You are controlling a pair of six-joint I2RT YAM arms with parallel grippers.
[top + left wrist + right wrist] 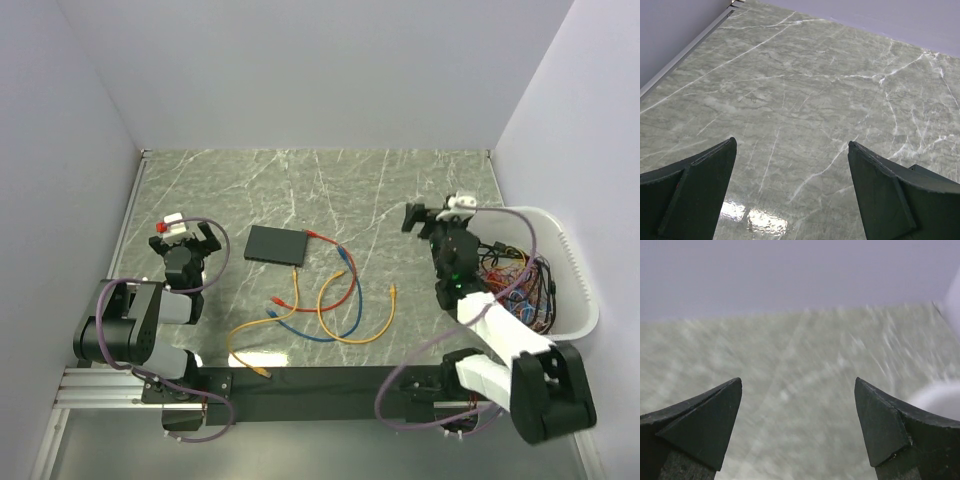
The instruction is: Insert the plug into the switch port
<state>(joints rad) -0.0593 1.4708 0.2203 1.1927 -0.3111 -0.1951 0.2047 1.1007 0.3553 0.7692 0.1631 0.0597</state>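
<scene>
From above, the switch (276,244) lies flat on the table (400,180), left of middle. A red cable's plug (309,236) lies just beside its far right corner; I cannot tell whether they touch. Loose cables (335,305) in orange, blue, yellow and red sprawl in front of the switch. A tub (575,275) at the right edge holds a tangle of more cables. The left pincer (186,240) sits left of the switch, spread and holding nothing. The right pincer (428,215) is near the tub, also spread.

At the left wrist, the left pincer (792,172) is spread wide over bare table (805,90).

At the right wrist the picture is blurred. The right pincer (797,412) is spread with nothing between its tips, and the tub (937,392) shows at the right edge.
</scene>
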